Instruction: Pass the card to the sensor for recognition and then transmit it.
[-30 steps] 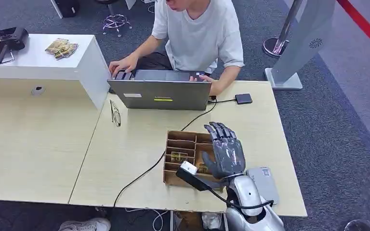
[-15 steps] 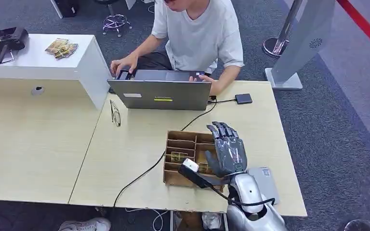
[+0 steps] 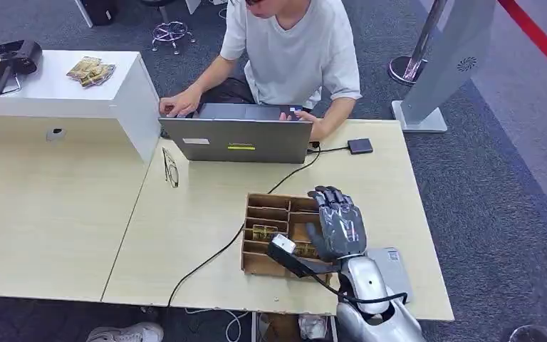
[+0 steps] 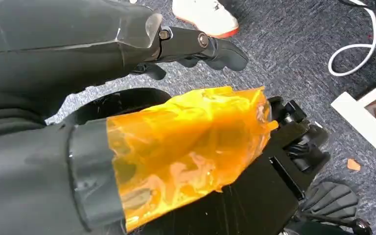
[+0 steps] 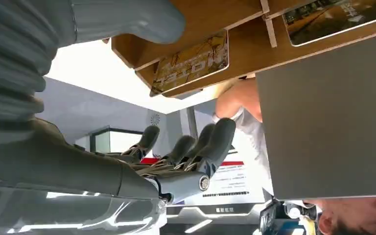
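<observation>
While the right robot hand (image 3: pixel 340 229) hovers with spread fingers over the wooden tray (image 3: pixel 256 265), it holds nothing. The card (image 3: pixel 264 232) leans on edge in a tray slot, at about nine o'clock from the hand. It looks thin, light, stiff and smooth, so it may slip; a pinch on its free edge seems best. The left robot hand (image 4: pixel 127 54) hangs by the floor; it is spread.

Right arm: reaches up from below, over the wooden tray (image 3: pixel 260 214).
Right hand (image 3: pixel 338 228): above the tray's right side, fingers spread, holding nothing.
Left hand (image 4: pixel 127 73): hangs low.
</observation>
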Available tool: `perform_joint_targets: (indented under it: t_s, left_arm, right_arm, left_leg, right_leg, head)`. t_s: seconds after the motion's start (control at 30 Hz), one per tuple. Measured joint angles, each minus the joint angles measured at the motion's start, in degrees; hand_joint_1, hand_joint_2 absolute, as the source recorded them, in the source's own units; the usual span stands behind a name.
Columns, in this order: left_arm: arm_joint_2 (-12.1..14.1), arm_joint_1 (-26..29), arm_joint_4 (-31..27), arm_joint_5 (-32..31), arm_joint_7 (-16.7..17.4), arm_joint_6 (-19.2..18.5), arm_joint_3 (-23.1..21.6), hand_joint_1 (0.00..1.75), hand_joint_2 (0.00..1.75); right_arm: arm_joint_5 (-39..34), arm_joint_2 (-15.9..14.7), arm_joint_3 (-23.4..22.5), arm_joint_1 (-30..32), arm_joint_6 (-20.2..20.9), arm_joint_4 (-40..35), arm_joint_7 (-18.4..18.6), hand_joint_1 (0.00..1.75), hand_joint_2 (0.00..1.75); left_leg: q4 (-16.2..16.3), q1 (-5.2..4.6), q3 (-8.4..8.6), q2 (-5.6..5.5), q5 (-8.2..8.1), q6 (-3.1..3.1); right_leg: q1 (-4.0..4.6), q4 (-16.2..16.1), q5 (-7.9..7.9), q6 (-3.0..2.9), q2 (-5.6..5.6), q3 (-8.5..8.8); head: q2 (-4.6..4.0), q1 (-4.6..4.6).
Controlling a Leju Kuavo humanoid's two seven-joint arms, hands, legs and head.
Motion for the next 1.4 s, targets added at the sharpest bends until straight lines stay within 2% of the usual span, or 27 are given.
perform_joint_targets:
  t_s: [0.37, 0.53, 0.73, 0.8, 0.83, 1.0, 1.3, 1.37, 1.4]
  left_arm:
    - [0.0, 0.0, 0.0, 0.1, 0.0, 0.1, 0.0, 0.0, 0.0]
    - [0.0, 0.0, 0.0, 0.1, 0.0, 0.1, 0.0, 0.0, 0.0]
    - [0.0, 0.0, 0.0, 0.1, 0.0, 0.1, 0.0, 0.0, 0.0]
    - [0.0, 0.0, 0.0, 0.2, 0.0, 0.1, 0.0, 0.0, 0.0]
    - [0.0, 0.0, 0.0, 0.2, 0.0, 0.1, 0.0, 0.0, 0.0]
    - [0.0, 0.0, 0.0, 0.2, 0.0, 0.1, 0.0, 0.0, 0.0]
    - [0.0, 0.0, 0.0, 0.2, 0.0, 0.1, -0.1, 0.0, 0.0]
    - [0.0, 0.0, 0.0, 0.3, 0.0, 0.1, -0.1, 0.0, 0.0]
    - [0.0, 0.0, 0.0, 0.3, 0.0, 0.1, -0.1, 0.0, 0.0]
  right_arm:
    - [0.1, 0.0, -0.2, 0.0, 0.1, 0.0, 0.1, 0.7, 1.75]
    - [0.2, 0.0, -0.2, 0.1, 0.1, 0.0, 0.1, 0.84, 1.75]
    - [0.2, 0.0, -0.2, 0.1, 0.1, 0.0, 0.1, 0.84, 1.75]
    - [0.2, 0.0, -0.2, 0.1, 0.3, 0.0, 0.1, 0.7, 1.75]
    - [0.2, 0.0, -0.2, 0.1, 0.3, 0.0, 0.1, 0.77, 1.75]
    - [0.2, 0.0, -0.2, 0.1, 0.3, 0.0, 0.2, 0.75, 1.75]
    - [0.7, 0.0, -0.2, 0.1, 0.4, 0.1, 0.4, 0.89, 1.75]
    - [0.7, 0.0, -0.2, 0.1, 0.4, 0.3, 0.4, 0.82, 1.75]
    - [0.7, 0.0, -0.2, 0.1, 0.4, 0.4, 0.4, 0.86, 1.75]
  left_leg:
    - [0.0, 0.0, 0.0, 0.0, 0.0, 0.0]
    - [0.0, 0.0, 0.0, 0.0, 0.0, 0.0]
    - [0.0, 0.0, 0.0, 0.0, 0.0, 0.0]
    - [0.0, 0.0, 0.0, 0.0, 0.0, 0.0]
    - [0.0, 0.0, 0.0, 0.0, 0.0, 0.0]
    - [0.0, 0.0, 0.0, 0.0, 0.0, 0.0]
    - [0.0, 0.0, 0.0, 0.0, 0.0, 0.0]
    - [0.0, 0.0, 0.0, 0.0, 0.0, 0.0]
    - [0.0, 0.0, 0.0, 0.0, 0.0, 0.0]
  right_leg:
    - [0.0, 0.0, 0.0, 0.0, 0.0, 0.0]
    - [0.0, 0.0, 0.0, 0.0, 0.0, 0.0]
    - [0.0, 0.0, 0.0, 0.0, 0.0, 0.0]
    - [0.0, 0.0, 0.0, 0.0, 0.0, 0.0]
    - [0.0, 0.0, 0.0, 0.0, 0.0, 0.0]
    - [0.0, 0.0, 0.0, 0.0, 0.0, 0.0]
    - [0.0, 0.0, 0.0, 0.0, 0.0, 0.0]
    - [0.0, 0.0, 0.0, 0.0, 0.0, 0.0]
    - [0.0, 0.0, 0.0, 0.0, 0.0, 0.0]
  head:
    - [0.0, 0.0]
    - [0.0, 0.0]
    - [0.0, 0.0]
    - [0.0, 0.0]
    - [0.0, 0.0]
    - [0.0, 0.0]
    - [0.0, 0.0]
    - [0.0, 0.0]
    - [0.0, 0.0]
